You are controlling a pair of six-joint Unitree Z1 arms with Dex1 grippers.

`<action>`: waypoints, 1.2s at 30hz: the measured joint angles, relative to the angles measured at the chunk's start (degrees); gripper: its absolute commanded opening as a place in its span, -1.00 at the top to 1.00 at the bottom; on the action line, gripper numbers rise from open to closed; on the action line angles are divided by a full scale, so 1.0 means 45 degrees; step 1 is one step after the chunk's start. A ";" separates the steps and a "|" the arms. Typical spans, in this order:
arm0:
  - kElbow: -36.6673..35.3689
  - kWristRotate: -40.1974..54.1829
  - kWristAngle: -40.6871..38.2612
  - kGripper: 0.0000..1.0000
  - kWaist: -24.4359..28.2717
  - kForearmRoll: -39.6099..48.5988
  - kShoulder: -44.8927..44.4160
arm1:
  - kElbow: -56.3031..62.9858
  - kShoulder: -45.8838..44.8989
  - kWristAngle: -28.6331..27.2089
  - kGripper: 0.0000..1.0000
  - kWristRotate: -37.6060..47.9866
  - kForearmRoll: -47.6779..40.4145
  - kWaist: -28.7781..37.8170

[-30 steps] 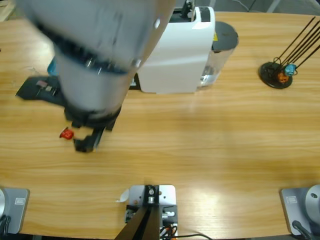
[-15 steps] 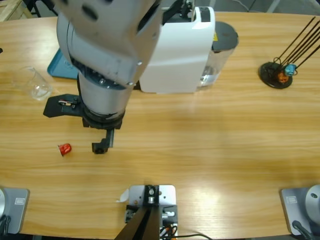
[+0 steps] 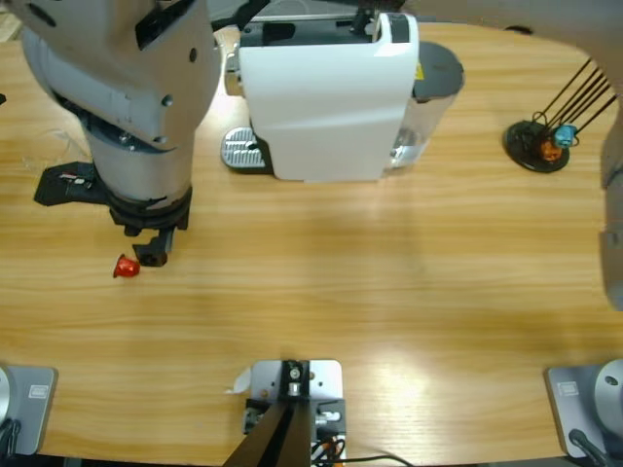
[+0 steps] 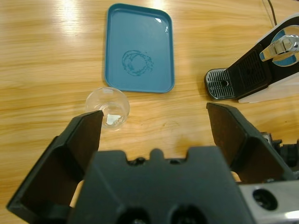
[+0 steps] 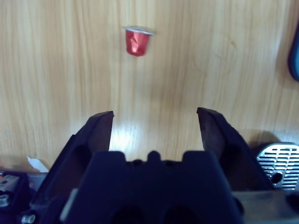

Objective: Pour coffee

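Note:
No coffee is in view. A small clear glass point(image 4: 107, 108) stands on the wood just ahead of my left gripper point(image 4: 154, 114), with no amber liquid showing in it. That gripper is open and holds nothing. In the high view the right gripper point(image 3: 97, 224) hangs under a big silver arm, which hides the glass. My right gripper point(image 5: 155, 114) is open and empty, high above the table. A red capsule point(image 5: 138, 41) lies on its side well ahead of it, and the red capsule point(image 3: 125, 266) also shows beside its jaw in the high view. The white coffee machine point(image 3: 331, 97) stands at the back.
A blue tray point(image 4: 139, 46) lies beyond the glass, bare but for a wet ring. The machine's drip tray point(image 3: 243, 151) juts out to its left. A black stand with rods point(image 3: 540, 136) is at the far right. A blurred pale arm crosses the right edge point(image 3: 613, 195).
The big silver arm has swung left and back, now covering the glass and tray that showed half a second ago. A blurred pale arm has entered along the top right.

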 measured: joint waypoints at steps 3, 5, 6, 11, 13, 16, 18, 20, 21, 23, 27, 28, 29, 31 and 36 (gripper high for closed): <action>0.0000 0.0000 -0.0030 -0.93 0.0000 -0.0016 0.0000 | -0.0801 0.0360 -0.0024 -0.64 0.0001 0.0180 0.0244; 0.0001 0.0000 -0.0048 -0.93 0.0000 -0.0018 0.0000 | -0.1390 0.0620 -0.0026 -0.64 0.0059 0.0247 0.0317; 0.0001 0.0008 -0.0060 -0.93 0.0000 -0.0018 0.0000 | -0.1761 0.0750 -0.0028 -0.63 0.0120 0.0286 0.0341; 0.0002 0.0013 -0.0073 -0.93 0.0000 -0.0023 0.0002 | -0.2718 0.1284 -0.0059 -0.53 0.0462 0.0795 0.0485; 0.0002 0.0022 -0.0080 -0.93 0.0000 -0.0033 0.0002 | -0.2826 0.1672 -0.0059 -0.53 0.0545 0.1204 0.0555; 0.0004 0.0025 -0.0085 -0.93 -0.0001 -0.0037 0.0002 | -0.2860 0.2200 -0.0059 -0.52 0.0646 0.1586 0.0669; 0.0009 0.0025 -0.0108 -0.93 -0.0001 -0.0041 0.0002 | -0.2865 0.2360 -0.0059 -0.53 0.0730 0.1695 0.0749; 0.0014 0.0025 -0.0110 -0.93 -0.0002 -0.0062 0.0002 | -0.2901 0.2485 -0.0059 -0.76 0.0800 0.1763 0.0855; 0.0014 0.0026 -0.0110 -0.93 -0.0002 -0.0073 0.0002 | -0.2905 0.2560 -0.0059 -0.86 0.0830 0.1784 0.0901; 0.0014 0.0026 -0.0123 -0.93 -0.0002 -0.0081 0.0003 | -0.2906 0.2664 -0.0059 -0.93 0.0882 0.1791 0.0982; 0.0015 0.0026 -0.0229 -0.93 -0.0002 -0.0083 0.0005 | -0.2909 0.2799 -0.0059 -0.92 0.0944 0.1792 0.1019; 0.0015 0.0026 -0.0257 -0.93 -0.0002 -0.0088 0.0006 | -0.2909 0.2809 -0.0061 -0.92 0.0950 0.1792 0.1019; 0.0016 0.0026 -0.0294 -0.93 -0.0002 -0.0091 0.0006 | -0.2909 0.2816 -0.0098 -0.91 0.0954 0.1792 0.1019; 0.0016 0.0026 -0.0357 -0.93 -0.0002 -0.0097 0.0012 | -0.2909 0.2816 -0.0284 -0.87 0.1012 0.1775 0.1019; 0.0018 0.0027 -0.0379 -0.93 -0.0002 -0.0202 0.0037 | -0.2936 0.2816 -0.1291 -0.85 0.1431 0.1457 0.1019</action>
